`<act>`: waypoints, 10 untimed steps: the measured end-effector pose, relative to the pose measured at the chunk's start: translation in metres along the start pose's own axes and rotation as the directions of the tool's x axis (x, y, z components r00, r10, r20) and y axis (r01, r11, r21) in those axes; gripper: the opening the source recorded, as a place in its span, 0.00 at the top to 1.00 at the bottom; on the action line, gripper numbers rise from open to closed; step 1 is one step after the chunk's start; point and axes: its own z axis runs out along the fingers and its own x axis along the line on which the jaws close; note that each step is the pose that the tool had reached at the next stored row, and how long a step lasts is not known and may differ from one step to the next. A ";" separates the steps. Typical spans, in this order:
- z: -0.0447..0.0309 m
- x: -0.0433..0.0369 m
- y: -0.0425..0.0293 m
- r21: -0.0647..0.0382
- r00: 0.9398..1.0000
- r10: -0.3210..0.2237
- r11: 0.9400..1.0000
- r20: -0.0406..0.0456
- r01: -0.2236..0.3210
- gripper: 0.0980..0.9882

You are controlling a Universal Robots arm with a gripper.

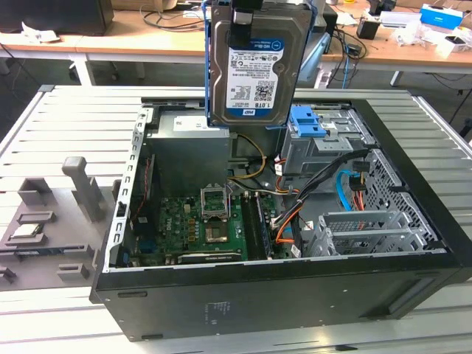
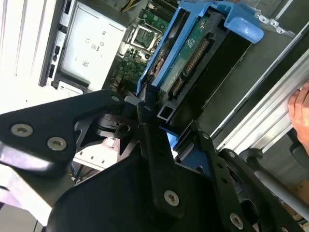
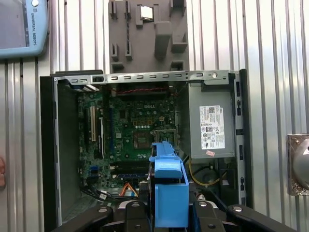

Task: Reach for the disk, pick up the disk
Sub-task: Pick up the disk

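Observation:
The disk [image 1: 254, 74], a silver-grey hard drive with a white and blue label in a bright blue bracket, hangs upright in the air above the back of the open computer case [image 1: 295, 295]. My gripper [image 1: 247, 26] is shut on its upper end, one black finger lying across the label side. In the second wrist view the black fingers [image 2: 145, 113] clamp the disk [image 2: 193, 53] at its edge, circuit board side showing. In the first wrist view the blue bracket of the disk [image 3: 169, 188] stands between the gripper's arms [image 3: 169, 215], over the case interior.
Inside the case lie the green motherboard [image 1: 199, 221], a grey power supply [image 1: 188, 151], a blue latch piece [image 1: 306, 122] on the drive cage, and cables. A grey fixture [image 1: 44, 221] with a small chip [image 1: 29, 230] sits on the exterior view's left. A hand [image 2: 300, 106] rests near the table edge.

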 end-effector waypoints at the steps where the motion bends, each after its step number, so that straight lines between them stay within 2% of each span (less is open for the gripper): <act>1: 0.0000 0.0014 0.0000 0.000 1.000 0.000 1.000 0.000 0.000 0.70; 10: 0.0001 0.0161 -0.0005 0.000 1.000 0.000 1.000 0.000 0.000 0.70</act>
